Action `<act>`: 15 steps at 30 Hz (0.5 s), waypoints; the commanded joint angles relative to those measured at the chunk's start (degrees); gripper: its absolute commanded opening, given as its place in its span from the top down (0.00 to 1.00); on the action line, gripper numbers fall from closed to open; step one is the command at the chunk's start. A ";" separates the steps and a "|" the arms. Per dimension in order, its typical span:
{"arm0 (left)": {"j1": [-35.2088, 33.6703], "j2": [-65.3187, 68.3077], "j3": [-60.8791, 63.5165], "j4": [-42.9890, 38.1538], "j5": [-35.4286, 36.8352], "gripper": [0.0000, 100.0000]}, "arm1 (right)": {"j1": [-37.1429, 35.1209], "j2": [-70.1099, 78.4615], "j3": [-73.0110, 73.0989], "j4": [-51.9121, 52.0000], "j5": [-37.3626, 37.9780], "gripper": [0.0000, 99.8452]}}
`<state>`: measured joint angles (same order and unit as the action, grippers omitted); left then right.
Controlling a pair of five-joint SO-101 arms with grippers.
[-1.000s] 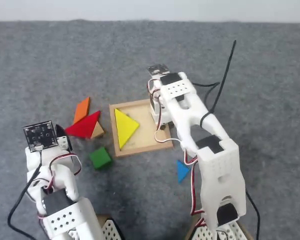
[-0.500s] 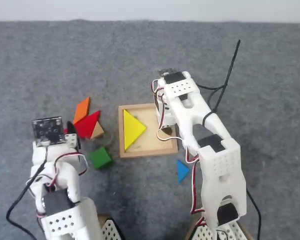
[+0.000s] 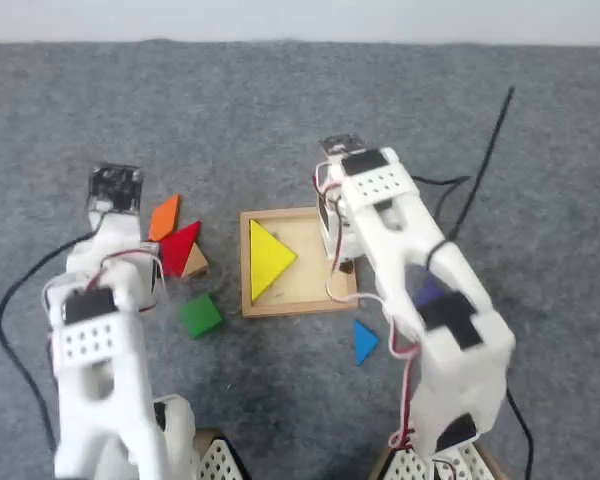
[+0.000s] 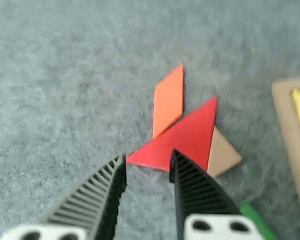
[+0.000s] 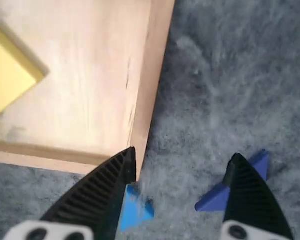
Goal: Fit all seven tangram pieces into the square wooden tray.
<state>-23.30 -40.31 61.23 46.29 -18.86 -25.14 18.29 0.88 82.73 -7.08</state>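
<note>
wooden square tray (image 3: pixel 296 307) lies on grey carpet (image 3: pixel 230 110), a yellow triangle (image 3: pixel 268 258) inside it against the rim nearest the loose pieces. left gripper (image 4: pixel 147 156) hangs with fingers spread over a corner of the red triangle (image 4: pixel 187 137) — an orange parallelogram (image 4: pixel 168 101) and a tan triangle (image 4: pixel 222 155) touch that piece, a green square (image 3: pixel 200 314) near. right gripper (image 5: pixel 184 154) is spread too, beside the tray's corner — a light blue piece (image 5: pixel 135 209) by one finger, a darker blue piece (image 5: pixel 212 199) by the other.

A grey, fuzzy carpet-like cover (image 3: pixel 180 110) spreads over nearly the whole high view, from the lower edge almost to the top. Along the top edge runs a narrow pale wall (image 3: pixel 300 18). The light is soft and even.
</note>
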 commanded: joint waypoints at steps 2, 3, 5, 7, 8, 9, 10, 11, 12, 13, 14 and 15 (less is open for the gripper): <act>0.62 6.42 -5.85 -1.14 -4.75 0.80 | -2.07 -17.19 14.07 -12.00 1.23 0.72; 0.97 7.47 -5.93 -1.14 -4.92 0.78 | -3.12 -18.68 16.88 -14.55 1.23 0.72; 1.76 9.41 -6.02 -1.23 -4.92 0.75 | -5.58 -20.70 21.36 -18.68 1.32 0.72; 2.99 11.60 -6.02 -1.41 -4.92 0.75 | -8.04 -21.23 23.82 -20.88 1.32 0.72; 3.34 12.92 -6.55 -1.49 -4.92 0.75 | -9.27 -21.23 24.26 -21.23 1.41 0.72; 3.43 14.51 -7.52 -1.32 -4.92 0.75 | -10.15 -21.23 24.70 -21.49 1.41 0.72; 3.34 16.62 -8.75 -1.23 -4.92 0.75 | -10.77 -21.23 24.88 -21.49 1.41 0.72; 3.25 18.99 -10.42 -1.23 -4.92 0.75 | -11.12 -21.23 24.88 -21.32 1.41 0.72; 2.81 21.71 -12.09 -1.14 -4.92 0.75 | -11.12 -21.23 24.88 -21.32 1.41 0.72; 2.20 24.70 -13.85 -1.14 -4.84 0.75 | -11.12 -21.23 24.88 -21.32 1.41 0.72; 1.67 28.04 -15.96 -1.05 -4.66 0.75 | -11.03 -21.23 24.88 -21.41 1.58 0.72; 1.32 31.47 -18.15 -0.70 -4.66 0.75 | -11.03 -21.23 24.88 -21.41 2.37 0.72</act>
<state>-20.92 -16.13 50.07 46.20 -23.16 -35.69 1.05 26.02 62.42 -6.37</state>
